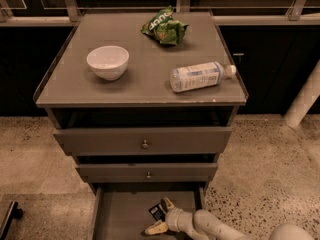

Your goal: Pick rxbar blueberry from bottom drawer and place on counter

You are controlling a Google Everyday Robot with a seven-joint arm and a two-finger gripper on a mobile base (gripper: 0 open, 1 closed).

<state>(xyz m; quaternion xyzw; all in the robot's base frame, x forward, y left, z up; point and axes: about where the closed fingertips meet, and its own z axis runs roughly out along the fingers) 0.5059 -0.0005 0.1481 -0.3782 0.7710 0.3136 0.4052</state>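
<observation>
Both fingers (155, 228) of the gripper (158, 216) stand spread either side of the rxbar (157, 211) in the bottom drawer (120, 215), so it should centre, close squarely, then lift straight.

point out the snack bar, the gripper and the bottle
snack bar (156, 211), camera view, wrapper middle
gripper (158, 216), camera view, between fingertips, in bottom drawer (125, 219)
bottle (196, 76), camera view, label

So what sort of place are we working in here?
Probably an office or lab break area: chip bag, bottle and bowl on the counter, speckled hard floor, railing behind. The gripper is low in the bottom drawer, at the rxbar blueberry.
</observation>
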